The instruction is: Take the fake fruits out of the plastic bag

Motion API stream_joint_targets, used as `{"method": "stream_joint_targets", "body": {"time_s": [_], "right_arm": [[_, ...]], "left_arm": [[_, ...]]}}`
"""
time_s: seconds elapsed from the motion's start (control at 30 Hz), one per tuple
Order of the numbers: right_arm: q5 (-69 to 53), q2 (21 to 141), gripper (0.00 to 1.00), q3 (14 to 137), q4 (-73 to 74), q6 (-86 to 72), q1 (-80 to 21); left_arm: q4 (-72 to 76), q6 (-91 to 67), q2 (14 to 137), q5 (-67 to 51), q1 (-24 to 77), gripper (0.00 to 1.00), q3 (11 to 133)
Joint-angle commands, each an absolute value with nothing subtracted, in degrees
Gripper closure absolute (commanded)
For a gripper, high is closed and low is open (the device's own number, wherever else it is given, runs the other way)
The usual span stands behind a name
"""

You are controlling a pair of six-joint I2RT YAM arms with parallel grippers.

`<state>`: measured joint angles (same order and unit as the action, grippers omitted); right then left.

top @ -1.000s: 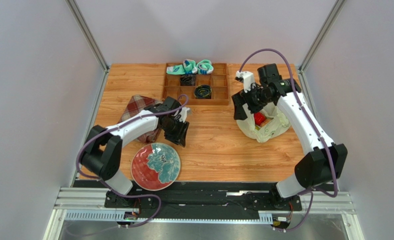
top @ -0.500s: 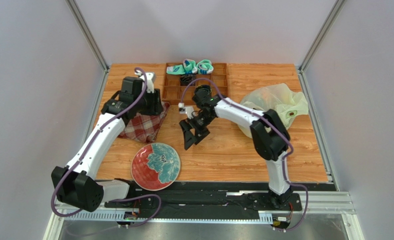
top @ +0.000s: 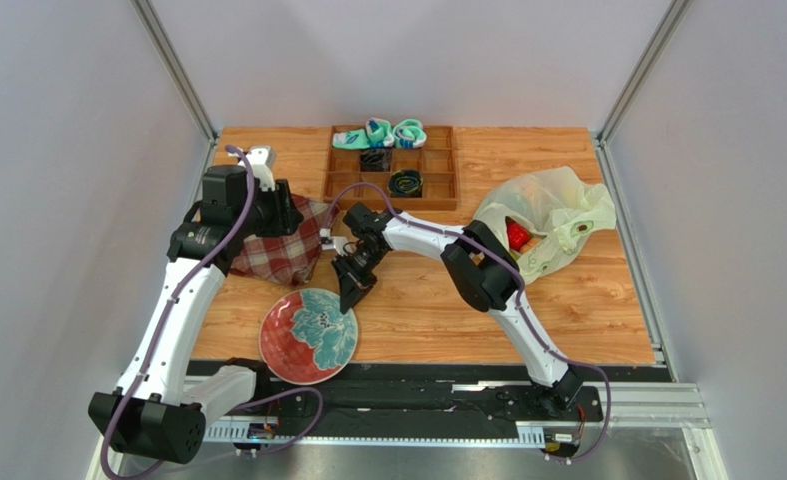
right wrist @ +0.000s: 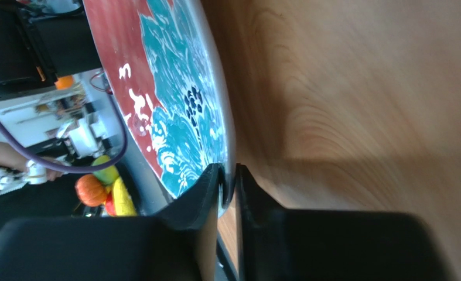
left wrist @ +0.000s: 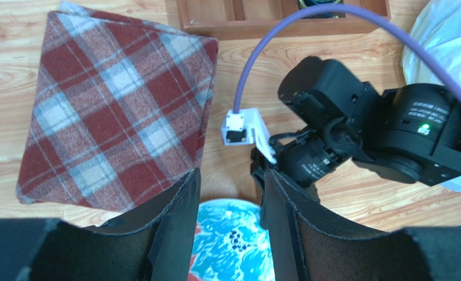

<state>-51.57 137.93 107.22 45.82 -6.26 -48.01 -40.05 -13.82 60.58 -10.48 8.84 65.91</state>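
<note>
With the right claw [right wrist: 226, 181] clamped on the plate's [top: 285, 352] far rim and the left claw [left wrist: 231, 175] apart above the plaid cloth [left wrist: 115, 111], the plastic bag [top: 552, 205], fake fruits [top: 516, 235] in its mouth, lies near the worktop's [top: 567, 310] right edge, open wood between.

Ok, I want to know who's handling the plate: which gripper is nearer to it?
Right. The right gripper pinches the plate by its rim between its fingers; the left gripper hangs open above the plaid cloth, apart from the plate.

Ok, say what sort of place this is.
Probably a robotics lab cell: left arm and right arm bolted at a wooden table, plain grey walls, staged props like a plate and plaid cloth.
</note>
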Motion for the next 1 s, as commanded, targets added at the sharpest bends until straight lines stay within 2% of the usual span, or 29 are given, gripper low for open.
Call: {"method": "stream_joint_targets", "body": {"time_s": [0.0,0.2,0.33,0.53,0.57,0.6,0.67,0.77,0.87,0.97], "right_arm": [[-49.8,137.9,1.00,107.0,45.4,-6.0,-48.6],[-45.4,128.2,1.00,98.9,48.0,-2.5,-42.5],[-40.9,121.5,1.00,89.5,50.0,-0.3,-34.1],[-33.8,115.4,0.94,84.6,52.4,6.4,-25.9],[-32.5,114.7,0.89,83.9,52.2,6.3,-24.8],[-32.3,113.1,0.77,83.4,52.2,7.1,-23.7],[-36.2,111.8,0.47,84.5,54.2,10.0,-20.9],[-43.3,108.6,0.37,89.0,60.1,14.3,-21.2],[-45.4,104.6,0.34,97.1,64.3,14.7,-22.2],[-41.9,99.1,0.33,102.8,64.9,14.2,-21.4]], "left_arm": [[-38.9,-14.3,60.3,-12.3,8.4,0.47,65.0],[-36.1,-13.3,60.9,-17.4,8.3,0.47,64.5],[-34.3,-12.4,60.7,-20.7,8.9,0.47,63.0],[-32.5,-11.0,60.3,-23.6,12.5,0.42,60.0],[-32.3,-10.0,60.4,-24.5,13.4,0.41,60.1],[-32.1,-9.7,60.5,-24.6,15.0,0.41,60.1],[-31.6,-9.2,60.8,-25.0,16.3,0.38,59.9],[-30.9,-9.9,61.5,-25.7,17.8,0.36,59.7],[-30.5,-10.0,62.0,-25.1,20.2,0.36,59.7],[-30.1,-10.4,63.5,-24.4,24.8,0.36,59.9]]}}
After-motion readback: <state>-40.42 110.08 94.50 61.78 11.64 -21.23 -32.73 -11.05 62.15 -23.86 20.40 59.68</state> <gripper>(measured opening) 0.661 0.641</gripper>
